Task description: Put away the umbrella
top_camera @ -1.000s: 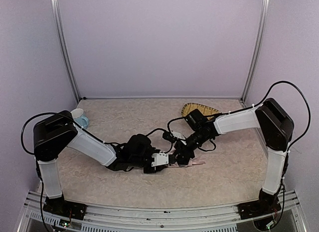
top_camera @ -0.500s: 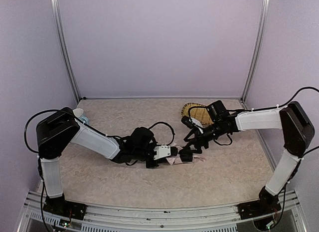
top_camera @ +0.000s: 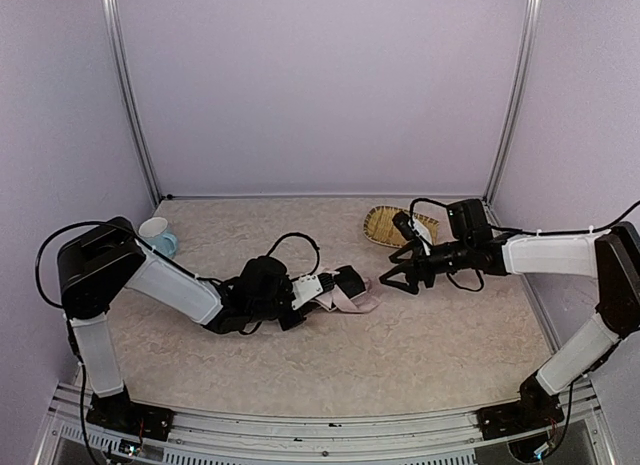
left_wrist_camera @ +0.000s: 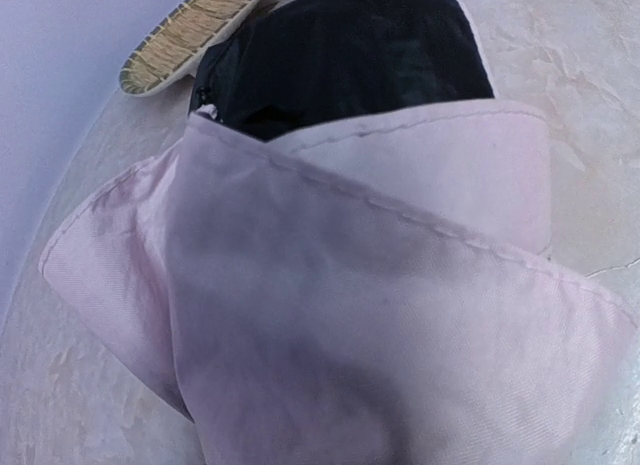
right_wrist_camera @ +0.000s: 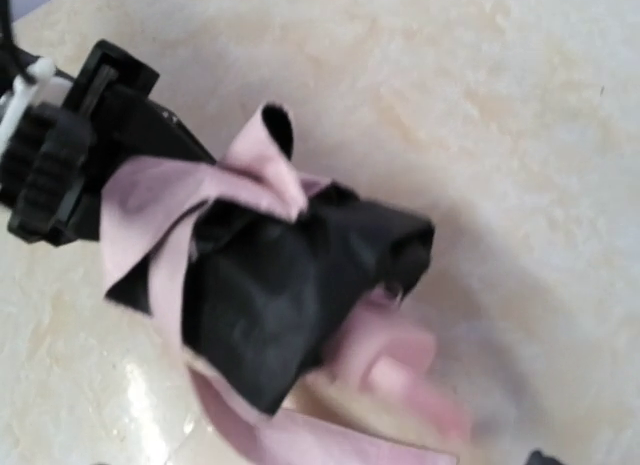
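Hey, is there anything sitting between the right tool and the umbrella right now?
Nothing visible. The right tool, jaws open, faces the umbrella across a strip of bare table. The woven tray lies farther back toward the rear wall, off that line.

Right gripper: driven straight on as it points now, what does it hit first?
Most likely the umbrella: the open right gripper points at its bunched black end, nothing between. Height is unclear, so it might pass over.
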`<action>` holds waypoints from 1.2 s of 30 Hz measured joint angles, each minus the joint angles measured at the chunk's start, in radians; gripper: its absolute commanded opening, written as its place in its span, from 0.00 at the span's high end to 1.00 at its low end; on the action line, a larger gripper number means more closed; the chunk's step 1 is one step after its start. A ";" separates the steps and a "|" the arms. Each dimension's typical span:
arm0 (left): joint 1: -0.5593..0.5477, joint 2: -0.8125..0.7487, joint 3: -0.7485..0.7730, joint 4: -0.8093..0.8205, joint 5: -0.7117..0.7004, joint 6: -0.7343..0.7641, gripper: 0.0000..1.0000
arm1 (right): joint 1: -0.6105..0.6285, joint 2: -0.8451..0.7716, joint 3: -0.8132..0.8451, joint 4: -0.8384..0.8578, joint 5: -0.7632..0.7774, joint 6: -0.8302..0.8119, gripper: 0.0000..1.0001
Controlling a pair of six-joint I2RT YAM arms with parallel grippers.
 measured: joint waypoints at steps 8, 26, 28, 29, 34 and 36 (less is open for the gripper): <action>0.008 -0.156 0.003 -0.023 -0.151 0.041 1.00 | 0.014 -0.067 -0.040 0.089 -0.042 0.000 0.17; -0.008 -0.297 0.039 -0.106 -0.192 0.101 1.00 | 0.197 0.173 -0.059 0.426 -0.013 0.050 0.14; -0.008 -0.325 0.039 -0.107 -0.175 0.101 1.00 | 0.197 0.179 -0.039 0.438 -0.015 0.046 0.15; -0.008 -0.338 0.040 -0.109 -0.165 0.101 1.00 | 0.197 0.179 -0.030 0.446 -0.017 0.043 0.15; -0.008 -0.378 0.045 -0.116 -0.123 0.101 1.00 | 0.198 0.180 -0.019 0.473 -0.045 0.030 0.18; -0.008 -0.388 0.046 -0.126 -0.106 0.100 1.00 | 0.199 0.180 -0.019 0.479 -0.064 0.028 0.21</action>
